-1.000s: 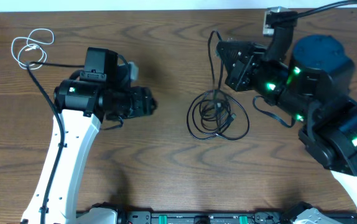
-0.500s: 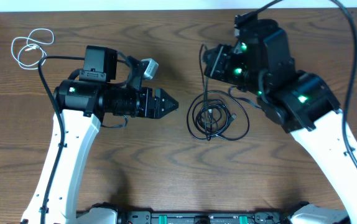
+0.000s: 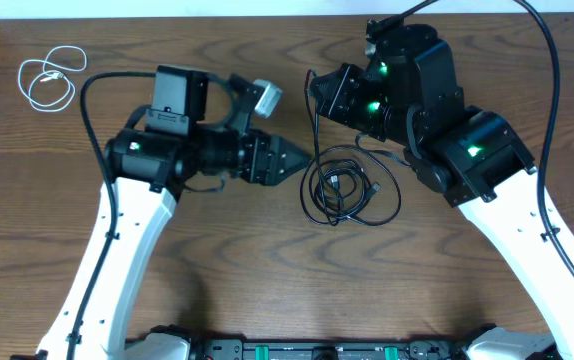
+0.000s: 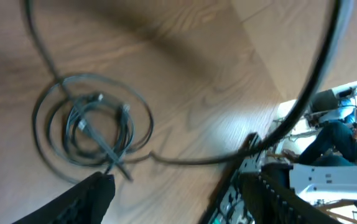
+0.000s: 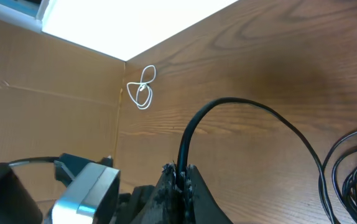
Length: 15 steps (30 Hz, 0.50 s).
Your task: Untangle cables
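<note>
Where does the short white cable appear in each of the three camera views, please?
Overhead: the white cable lies looped in the picture's top-left corner.
Left wrist: not in it.
Right wrist: a small loop, upper part, left of centre.
Shared landmark: the black cable coil, just right of centre overhead, left of centre for the left wrist, and cut off at the lower right edge for the right wrist.

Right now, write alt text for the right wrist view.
The right claw is shut on a black cable that arcs up and right toward a black coil at the frame's right edge. A small white cable lies looped on the wooden table near its far corner.
</note>
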Tool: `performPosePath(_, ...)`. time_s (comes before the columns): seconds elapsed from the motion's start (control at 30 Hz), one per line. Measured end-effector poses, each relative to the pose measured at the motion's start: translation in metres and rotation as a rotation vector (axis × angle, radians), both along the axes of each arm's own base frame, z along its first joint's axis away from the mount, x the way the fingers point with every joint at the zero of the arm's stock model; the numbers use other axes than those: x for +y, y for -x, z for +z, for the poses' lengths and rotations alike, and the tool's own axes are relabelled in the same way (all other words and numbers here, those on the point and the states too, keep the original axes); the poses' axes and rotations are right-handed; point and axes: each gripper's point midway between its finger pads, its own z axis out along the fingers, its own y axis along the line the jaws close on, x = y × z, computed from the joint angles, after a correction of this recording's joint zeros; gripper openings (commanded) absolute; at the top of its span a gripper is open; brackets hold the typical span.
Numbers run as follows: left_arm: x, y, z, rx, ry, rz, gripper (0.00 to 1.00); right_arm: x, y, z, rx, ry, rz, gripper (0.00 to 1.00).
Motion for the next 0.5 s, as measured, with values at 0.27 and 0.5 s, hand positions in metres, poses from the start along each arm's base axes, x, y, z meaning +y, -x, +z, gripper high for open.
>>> performPosePath(0.27,-0.033,0.008,0.013,-0.039,0.044,-0.062,0.53,0.000,0.000,0.000,0.005,-0.005,-0.003,0.02)
performPosePath(0.5,-0.030,-0.001,0.006,0.003,0.004,0.027,0.08,0.002,0.003,-0.001,0.017,-0.009,0.011,0.01)
